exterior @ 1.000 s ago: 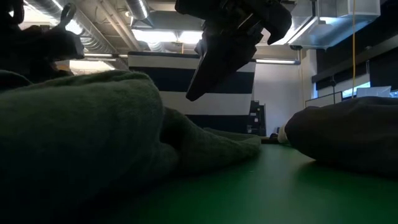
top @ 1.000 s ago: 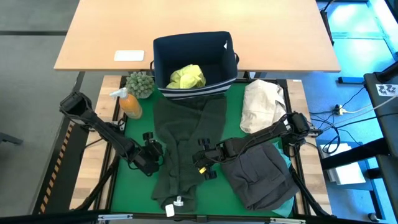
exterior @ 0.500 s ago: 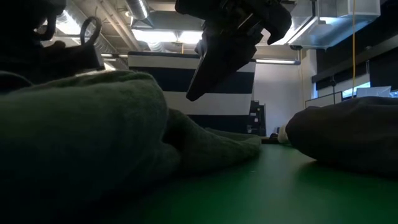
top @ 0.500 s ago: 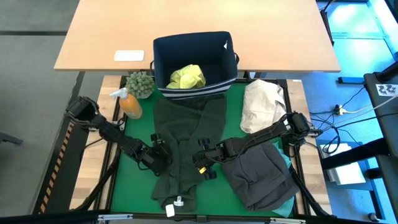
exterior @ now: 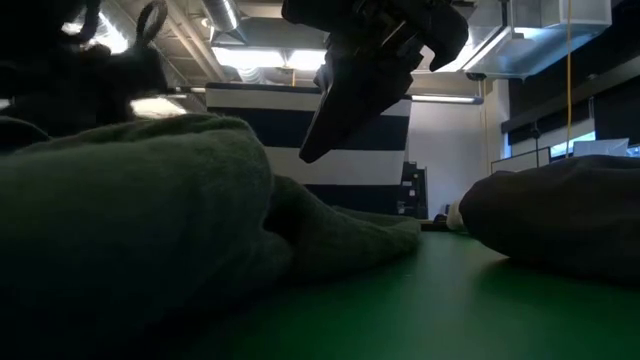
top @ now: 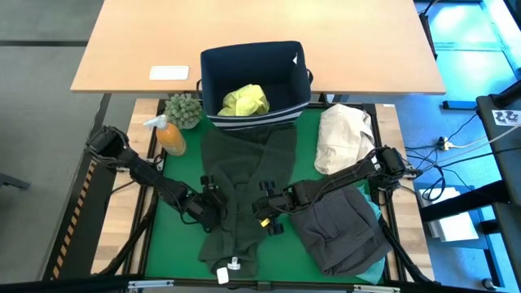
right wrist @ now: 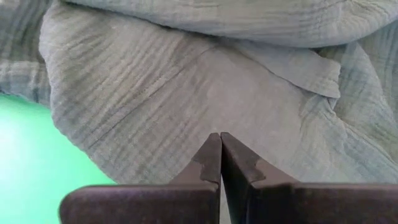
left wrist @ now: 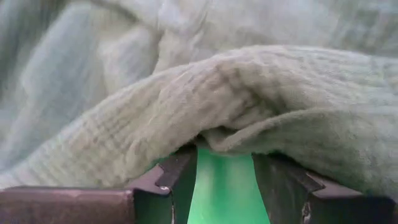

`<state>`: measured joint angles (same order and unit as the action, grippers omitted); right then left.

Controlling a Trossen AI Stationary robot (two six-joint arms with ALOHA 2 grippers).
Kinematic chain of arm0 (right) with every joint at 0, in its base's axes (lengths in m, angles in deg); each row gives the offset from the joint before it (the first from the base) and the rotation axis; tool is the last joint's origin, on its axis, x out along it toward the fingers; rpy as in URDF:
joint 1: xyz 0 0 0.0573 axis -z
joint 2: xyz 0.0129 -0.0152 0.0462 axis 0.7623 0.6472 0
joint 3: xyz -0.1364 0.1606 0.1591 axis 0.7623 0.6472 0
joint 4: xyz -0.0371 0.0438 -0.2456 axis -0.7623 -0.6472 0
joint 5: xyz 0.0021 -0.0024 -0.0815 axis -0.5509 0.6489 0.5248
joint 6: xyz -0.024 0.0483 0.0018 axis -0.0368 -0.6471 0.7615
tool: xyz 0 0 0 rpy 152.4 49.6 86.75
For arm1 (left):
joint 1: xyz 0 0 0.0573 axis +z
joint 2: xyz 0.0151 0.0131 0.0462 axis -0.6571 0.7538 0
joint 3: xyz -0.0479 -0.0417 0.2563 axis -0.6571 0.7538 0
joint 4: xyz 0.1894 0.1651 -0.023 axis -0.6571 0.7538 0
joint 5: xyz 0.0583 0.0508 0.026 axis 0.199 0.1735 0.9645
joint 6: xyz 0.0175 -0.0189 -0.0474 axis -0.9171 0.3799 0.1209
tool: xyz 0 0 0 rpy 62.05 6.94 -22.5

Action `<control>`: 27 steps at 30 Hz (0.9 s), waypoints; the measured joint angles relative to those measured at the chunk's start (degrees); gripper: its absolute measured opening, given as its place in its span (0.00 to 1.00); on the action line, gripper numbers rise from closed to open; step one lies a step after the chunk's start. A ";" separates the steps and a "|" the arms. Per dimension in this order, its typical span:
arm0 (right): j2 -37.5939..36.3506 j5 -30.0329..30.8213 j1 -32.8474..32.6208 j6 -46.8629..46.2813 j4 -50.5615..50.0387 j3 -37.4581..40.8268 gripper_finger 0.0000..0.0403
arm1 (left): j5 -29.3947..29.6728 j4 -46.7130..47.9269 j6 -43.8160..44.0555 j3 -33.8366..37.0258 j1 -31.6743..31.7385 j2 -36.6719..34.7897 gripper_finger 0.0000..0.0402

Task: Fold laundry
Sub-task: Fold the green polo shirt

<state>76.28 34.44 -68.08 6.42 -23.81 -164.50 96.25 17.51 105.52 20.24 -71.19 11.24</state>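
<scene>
Dark olive garment edge sits at twelve o'clock of the parted, empty left gripper, so clamping shallow risks slipping; right gripper hovers clenched.

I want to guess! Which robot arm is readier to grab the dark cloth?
Left. Its gripper sits at the dark olive garment's edge, jaws open around a fold. The right gripper is shut.

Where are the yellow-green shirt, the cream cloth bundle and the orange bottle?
yellow-green shirt [top: 244,100]: high view, crumpled middle.
cream cloth bundle [top: 343,138]: high view, centre.
orange bottle [top: 171,138]: high view, body.
</scene>
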 joint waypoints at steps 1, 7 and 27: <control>0.00 -0.01 0.00 0.00 0.00 0.00 0.01 | 0.05 0.72 -1.10 -1.12 0.01 0.00 0.38; 0.00 -0.02 0.00 0.00 -0.05 0.00 0.01 | 0.42 1.26 -8.18 -6.91 1.57 0.00 0.38; 0.04 2.24 -0.02 -2.36 -10.15 0.00 0.01 | -1.63 1.04 -13.23 -9.29 7.00 -0.02 0.38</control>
<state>76.32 36.68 -68.10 4.06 -33.96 -164.50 94.63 18.55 92.29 10.95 -64.19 11.22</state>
